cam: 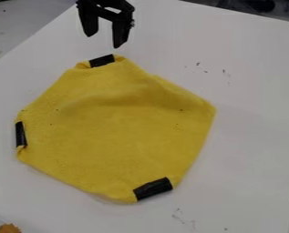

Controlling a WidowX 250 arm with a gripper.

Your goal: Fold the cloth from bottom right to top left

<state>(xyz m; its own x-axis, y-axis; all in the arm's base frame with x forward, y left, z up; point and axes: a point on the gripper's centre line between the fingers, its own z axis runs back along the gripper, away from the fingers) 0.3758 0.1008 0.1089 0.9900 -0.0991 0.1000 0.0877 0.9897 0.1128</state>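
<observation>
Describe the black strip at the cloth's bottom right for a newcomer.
On the white table lies a yellow cloth. At its lower-right corner sits the black strip, farthest from the gripper and the largest-looking of the three.

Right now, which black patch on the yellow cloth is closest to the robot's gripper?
The black patch at the cloth's top corner, just below the gripper.
</observation>
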